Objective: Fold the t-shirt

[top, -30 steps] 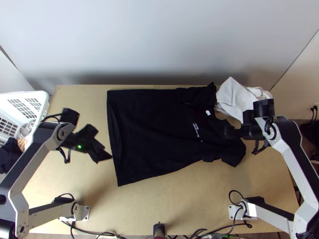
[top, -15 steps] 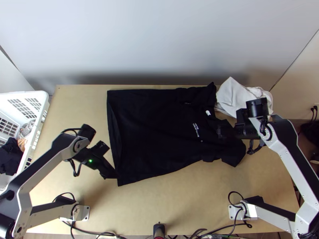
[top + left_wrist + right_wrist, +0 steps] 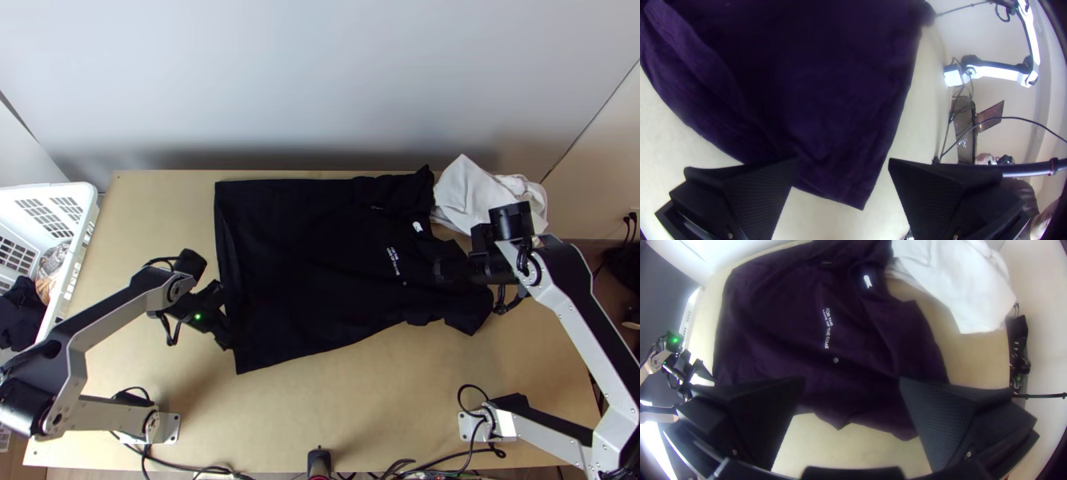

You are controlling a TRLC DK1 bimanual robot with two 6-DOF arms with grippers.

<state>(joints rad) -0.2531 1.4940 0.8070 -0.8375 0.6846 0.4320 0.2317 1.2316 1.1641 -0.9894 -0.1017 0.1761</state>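
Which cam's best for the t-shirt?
Top view: the t-shirt lies spread there, hem to sleeves, though the right gripper covers a bit. Right wrist view: chest print and collar label closer up, fingers over part of the shirt. Left wrist view: hem end, a corner between the left gripper's open fingers.

The t-shirt (image 3: 312, 264) is plain black, with small white lettering (image 3: 394, 262) on its chest and a white mark (image 3: 417, 226) at its neck. Beside its neck end, the cloth (image 3: 476, 196) is plain white. Beneath the t-shirt, the table (image 3: 320, 416) is light tan; beyond it, the wall (image 3: 320, 80) is pale grey. Left of it, the basket (image 3: 90, 200) is white, patterned with rows of slots.
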